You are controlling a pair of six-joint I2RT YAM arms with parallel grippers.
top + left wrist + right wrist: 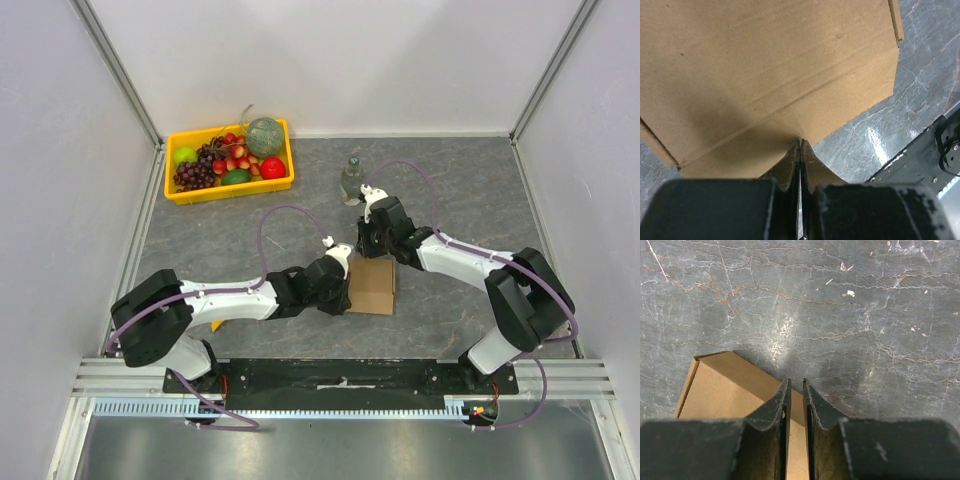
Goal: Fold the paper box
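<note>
Your left gripper (800, 141) is fully closed, its tips pressed against an edge of the paper box (765, 65), which lies on the grey table (850, 305) between both arms. Your right gripper (796, 384) sits over the box's far edge with its jaws a narrow slit apart. Whether they pinch any cardboard, you cannot tell.

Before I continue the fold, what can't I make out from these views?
Top view: left gripper and right gripper cover the paper box's left and far edges.
Left wrist view: the shut fingers hide whether cardboard is pinched; the frame crops the box.
Right wrist view: the fingers hide any contact with the box edge.
</note>
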